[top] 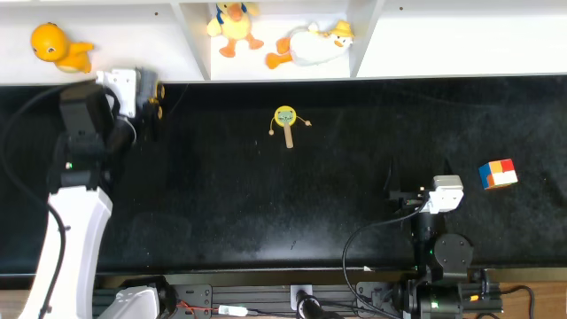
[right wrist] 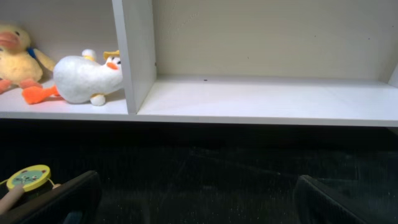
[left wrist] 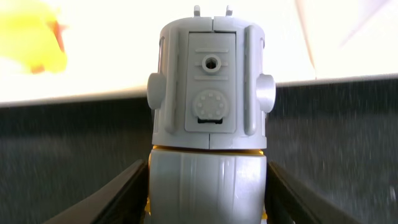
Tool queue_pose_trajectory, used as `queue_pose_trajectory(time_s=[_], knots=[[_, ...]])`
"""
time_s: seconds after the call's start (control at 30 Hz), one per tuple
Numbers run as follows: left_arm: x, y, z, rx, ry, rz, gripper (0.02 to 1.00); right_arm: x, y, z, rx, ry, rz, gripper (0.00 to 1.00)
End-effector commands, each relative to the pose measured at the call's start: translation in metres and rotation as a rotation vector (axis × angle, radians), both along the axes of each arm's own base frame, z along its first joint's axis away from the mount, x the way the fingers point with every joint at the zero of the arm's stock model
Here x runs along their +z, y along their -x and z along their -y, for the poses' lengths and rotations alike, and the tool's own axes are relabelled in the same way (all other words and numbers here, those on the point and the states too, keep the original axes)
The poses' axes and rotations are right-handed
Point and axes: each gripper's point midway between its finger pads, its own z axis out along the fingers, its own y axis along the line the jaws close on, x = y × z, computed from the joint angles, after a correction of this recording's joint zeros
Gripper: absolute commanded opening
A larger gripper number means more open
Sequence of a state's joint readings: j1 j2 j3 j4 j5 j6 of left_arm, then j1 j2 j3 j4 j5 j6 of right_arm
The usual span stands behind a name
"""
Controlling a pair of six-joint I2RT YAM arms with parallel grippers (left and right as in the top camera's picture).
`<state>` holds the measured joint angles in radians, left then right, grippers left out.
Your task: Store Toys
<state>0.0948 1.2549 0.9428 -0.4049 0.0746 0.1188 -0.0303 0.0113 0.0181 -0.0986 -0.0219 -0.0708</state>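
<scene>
My left gripper (top: 131,96) is shut on a grey toy vehicle (left wrist: 210,93), holding it by its lower body right at the front of the white shelf's left compartment (top: 133,35). A yellow rubber duck (top: 58,46) sits inside that compartment, a blurred yellow duck (left wrist: 31,37) behind the vehicle. A small yellow rattle drum (top: 286,121) lies on the black table. A coloured cube (top: 498,174) rests at the right. My right gripper (right wrist: 199,211) is open and raised over the table near its base, facing the shelf.
The middle compartment holds a yellow plush duck (top: 233,22) and a white plush goose (top: 312,44). The right compartment (right wrist: 267,99) is bare. Upright dividers (right wrist: 134,56) separate the compartments. The black table (top: 221,204) is open between the arms.
</scene>
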Motion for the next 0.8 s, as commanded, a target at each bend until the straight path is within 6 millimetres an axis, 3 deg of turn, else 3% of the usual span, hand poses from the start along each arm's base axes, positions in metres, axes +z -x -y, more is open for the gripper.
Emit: queue_pose_trajectory(time_s=[0.03,0.33,0.47,0.5,0.53,0.57,0.7,0.8], knots=[[0.019,-0.036,0.0,-0.021,0.004,0.043,0.478,0.0,0.0,0.0,0.001,-0.007,0.007,0.996],[0.001,-0.103,-0.006,-0.019,0.011,0.007,0.489,0.0,0.0,0.0,0.001,-0.007,0.007,0.996],[-0.007,-0.123,-0.008,-0.02,0.009,0.024,0.608,0.0,0.0,0.0,0.001,-0.008,0.006,0.996],[-0.008,-0.125,-0.008,-0.02,0.009,0.028,0.741,0.0,0.0,0.0,0.001,-0.008,0.006,0.993],[-0.01,-0.126,-0.008,-0.02,0.009,0.029,0.906,0.0,0.0,0.0,0.001,-0.008,0.006,0.993],[-0.01,-0.127,-0.008,-0.02,0.009,0.029,1.0,0.0,0.0,0.0,0.001,-0.008,0.006,0.996],[-0.006,-0.117,-0.007,-0.018,0.009,0.007,0.998,0.0,0.0,0.0,0.001,-0.007,0.007,0.996],[0.0,-0.093,-0.009,-0.004,-0.007,-0.011,0.998,0.0,0.0,0.0,0.001,-0.008,0.006,0.993]])
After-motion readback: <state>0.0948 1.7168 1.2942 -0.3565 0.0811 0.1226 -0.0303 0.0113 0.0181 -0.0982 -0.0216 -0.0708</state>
